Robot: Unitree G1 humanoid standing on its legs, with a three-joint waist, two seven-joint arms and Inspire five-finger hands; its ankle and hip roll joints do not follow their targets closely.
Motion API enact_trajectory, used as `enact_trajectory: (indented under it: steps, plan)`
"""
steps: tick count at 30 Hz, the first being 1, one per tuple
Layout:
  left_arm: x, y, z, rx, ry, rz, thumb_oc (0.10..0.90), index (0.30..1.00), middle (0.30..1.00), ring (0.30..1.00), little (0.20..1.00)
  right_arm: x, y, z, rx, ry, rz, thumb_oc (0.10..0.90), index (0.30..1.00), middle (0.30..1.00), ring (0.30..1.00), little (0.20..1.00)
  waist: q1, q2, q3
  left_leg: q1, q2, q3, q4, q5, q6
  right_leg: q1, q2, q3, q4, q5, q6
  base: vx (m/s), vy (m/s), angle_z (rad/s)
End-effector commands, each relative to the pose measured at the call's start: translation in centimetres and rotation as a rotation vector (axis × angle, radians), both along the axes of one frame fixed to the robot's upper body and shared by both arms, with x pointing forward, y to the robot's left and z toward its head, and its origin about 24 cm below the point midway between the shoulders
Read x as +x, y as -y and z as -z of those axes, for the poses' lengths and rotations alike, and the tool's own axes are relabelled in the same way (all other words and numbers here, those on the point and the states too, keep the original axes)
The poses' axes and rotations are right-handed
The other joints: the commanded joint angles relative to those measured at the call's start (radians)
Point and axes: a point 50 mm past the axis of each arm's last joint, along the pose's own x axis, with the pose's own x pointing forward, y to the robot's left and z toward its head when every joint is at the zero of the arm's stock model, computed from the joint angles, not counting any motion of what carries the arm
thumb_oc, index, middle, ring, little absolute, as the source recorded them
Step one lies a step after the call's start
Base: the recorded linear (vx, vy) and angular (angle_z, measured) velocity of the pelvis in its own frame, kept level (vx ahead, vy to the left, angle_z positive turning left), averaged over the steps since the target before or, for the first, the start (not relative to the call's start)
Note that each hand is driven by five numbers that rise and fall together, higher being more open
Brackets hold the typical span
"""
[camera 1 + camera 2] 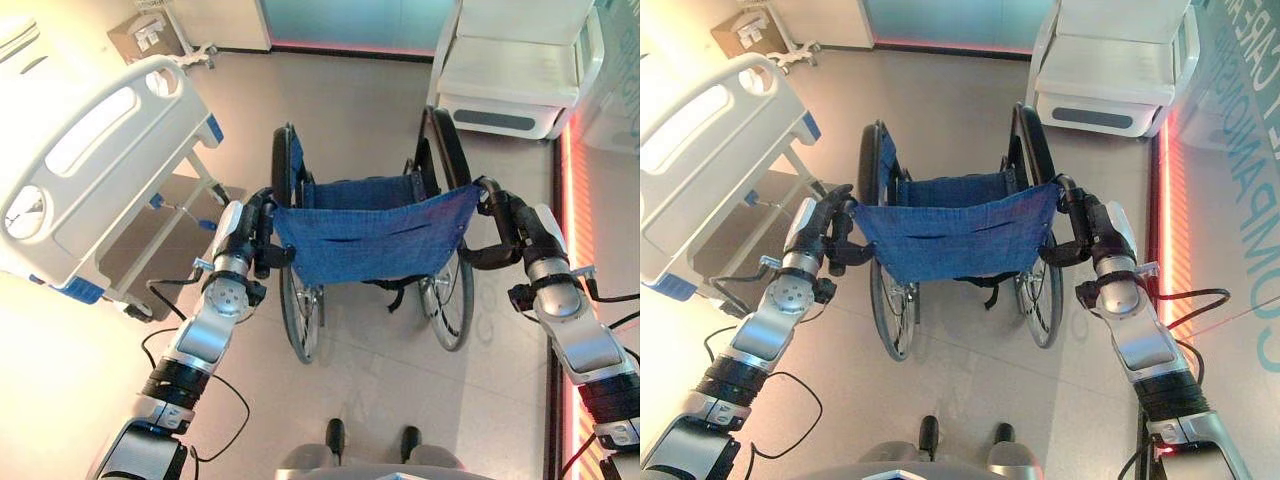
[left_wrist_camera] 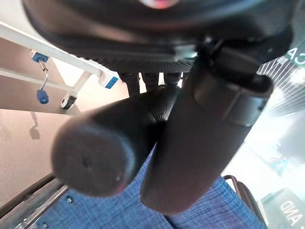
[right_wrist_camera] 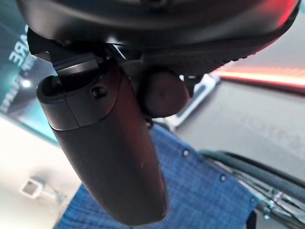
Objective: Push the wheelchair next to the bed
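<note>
Silver-grey shells on the left arm and the right arm, rounded and smooth, with a black ribbed band near each elbow and a pale ring beneath it. At each wrist a round silver disc and a little bracket jutting sideways. Dark, nearly black, on the left hand and the right hand, with a pale grey plate over the back. Seen close: thick matt-black thumb, blunt-tipped, with a seamed collar at its root; fine dotted texture across the palm
</note>
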Motion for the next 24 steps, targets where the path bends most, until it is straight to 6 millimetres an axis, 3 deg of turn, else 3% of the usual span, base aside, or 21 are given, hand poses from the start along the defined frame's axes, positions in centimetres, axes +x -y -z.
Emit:
enact_trajectory:
  steps: [1, 7, 18, 24]
  plan:
    - [-5.1, -13.1, 3.5, 0.255, -0.424, -0.385, 0.8, 0.9, 0.9, 0.9, 0.9, 1.5, 0.6, -7.9, -0.174, 0.284, 0.001, 0.8, 0.9, 0.9, 0.9, 0.9, 0.055, -0.067, -0.033, -0.007, -0.051, 0.054, 0.086, -0.095, 0.036, -0.055, 0.005, 0.032, 0.131, -0.052, -0.008, 0.0, 0.0, 0.0]
    - [-4.8, -13.6, 3.4, 0.219, -0.46, -0.386, 0.8, 0.9, 0.9, 0.9, 0.9, 2.0, 0.1, -8.6, -0.166, 0.304, -0.007, 0.8, 0.9, 0.9, 0.9, 0.9, 0.058, -0.064, -0.035, -0.009, -0.054, 0.054, 0.087, -0.095, 0.035, -0.052, 0.005, 0.028, 0.126, -0.054, -0.009, 0.0, 0.0, 0.0]
    - [-5.2, -13.7, 4.9, 0.164, -0.49, -0.48, 0.8, 0.9, 0.9, 0.9, 0.9, 3.0, -0.5, -8.4, -0.177, 0.251, -0.018, 0.8, 0.9, 0.9, 0.9, 0.9, 0.07, -0.075, -0.037, -0.013, -0.055, 0.048, 0.09, -0.094, 0.035, -0.05, 0.003, 0.02, 0.125, -0.054, -0.013, 0.0, 0.0, 0.0]
    - [-4.8, -12.4, 5.8, 0.124, -0.462, -0.482, 0.8, 0.9, 0.9, 0.9, 0.9, 3.3, -0.9, -8.1, -0.175, 0.233, -0.018, 0.8, 0.9, 0.9, 0.9, 0.9, 0.078, -0.085, -0.034, -0.015, -0.057, 0.045, 0.095, -0.097, 0.036, -0.048, 0.002, 0.014, 0.128, -0.056, -0.014, 0.0, 0.0, 0.0]
